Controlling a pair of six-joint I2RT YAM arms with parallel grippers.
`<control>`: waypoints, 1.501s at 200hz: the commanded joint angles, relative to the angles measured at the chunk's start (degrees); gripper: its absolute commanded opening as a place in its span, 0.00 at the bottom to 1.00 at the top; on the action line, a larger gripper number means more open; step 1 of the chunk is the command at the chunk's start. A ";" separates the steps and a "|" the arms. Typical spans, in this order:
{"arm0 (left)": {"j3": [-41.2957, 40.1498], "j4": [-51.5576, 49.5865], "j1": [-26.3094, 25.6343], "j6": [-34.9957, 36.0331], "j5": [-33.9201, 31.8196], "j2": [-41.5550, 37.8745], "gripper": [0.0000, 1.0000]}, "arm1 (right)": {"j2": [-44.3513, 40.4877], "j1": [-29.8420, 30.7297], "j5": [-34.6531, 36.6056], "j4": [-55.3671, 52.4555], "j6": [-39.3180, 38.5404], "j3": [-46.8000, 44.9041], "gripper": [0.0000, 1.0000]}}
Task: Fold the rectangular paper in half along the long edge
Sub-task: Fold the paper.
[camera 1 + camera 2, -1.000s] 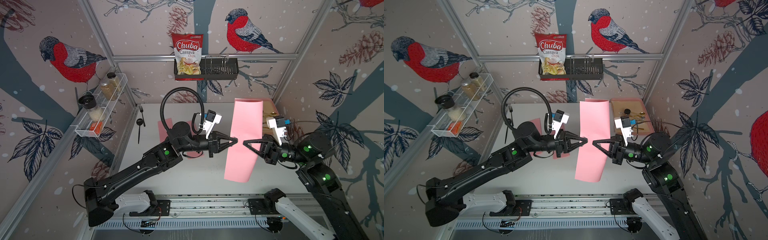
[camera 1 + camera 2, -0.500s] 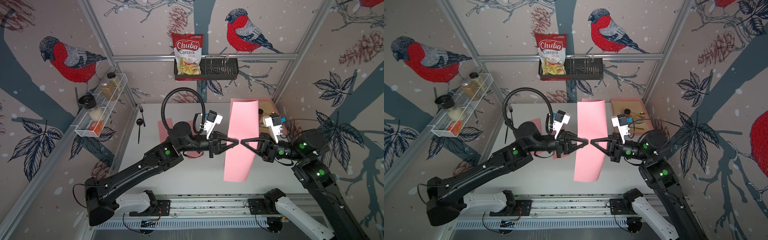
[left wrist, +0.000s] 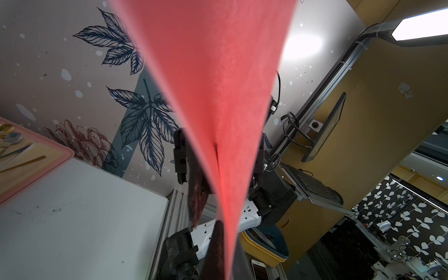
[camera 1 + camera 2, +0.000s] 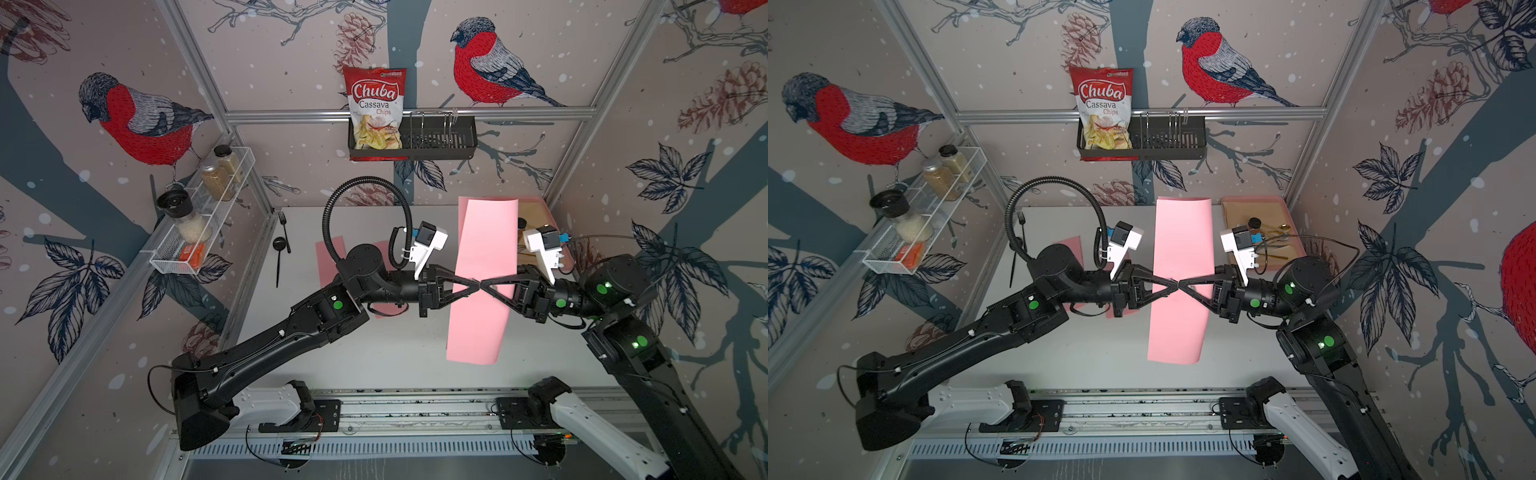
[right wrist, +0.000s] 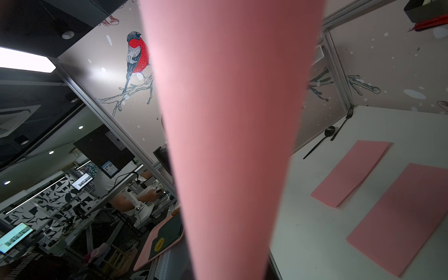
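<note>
While the left gripper clamps the pink paper mid-sheet, the right gripper sits just opposite, tip to tip. Whether its jaws grip, I cannot tell.

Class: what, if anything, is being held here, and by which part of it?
The pink paper, by the middle of its length: the left gripper is shut on it. The right gripper meets it there; its grip cannot be told.

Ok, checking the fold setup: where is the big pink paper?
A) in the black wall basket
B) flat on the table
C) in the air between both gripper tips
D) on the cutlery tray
C: the pink paper is off the table, with the left gripper and right gripper meeting at its middle.
</note>
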 commanded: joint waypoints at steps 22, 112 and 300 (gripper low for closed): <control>-0.09 1.88 -0.15 0.40 0.05 -0.44 0.00 | -0.82 -0.28 2.18 -6.12 -4.54 2.22 0.28; -0.25 1.27 -0.15 0.88 -0.54 -0.91 0.00 | -1.74 -0.71 1.79 -9.86 -5.78 4.77 0.07; 0.48 -2.14 -0.16 3.08 -2.49 -2.71 0.00 | -0.97 -1.63 3.86 -19.33 -10.68 10.92 0.17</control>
